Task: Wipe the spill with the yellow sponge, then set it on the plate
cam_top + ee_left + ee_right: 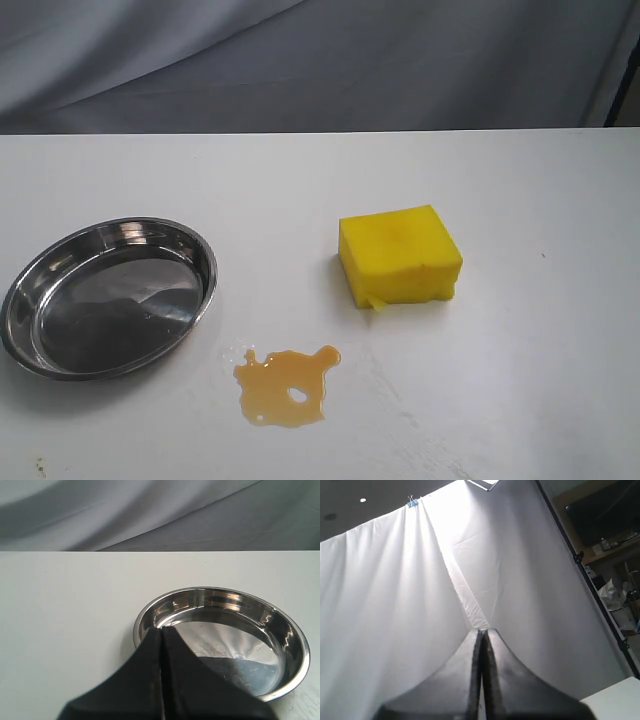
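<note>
The yellow sponge [400, 252] lies untouched mid-way across the counter [530, 380], the spill [287, 385] toward its near edge between sponge and left-edge plate [208, 275], likely grouped for a short wipe, while both arms' jaws are pressed together, empty.

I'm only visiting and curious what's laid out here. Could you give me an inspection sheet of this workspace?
Surface: white table, with an amber spill on it.
Job's things: yellow sponge lying apart from the spill; steel plate empty, left of both.
Clutter: nothing seen.
Hands: left hand shut, empty, facing the plate; right hand shut, empty, facing a white curtain.
Cables: nothing seen.
Surroundings: grey cloth backdrop behind the table.
</note>
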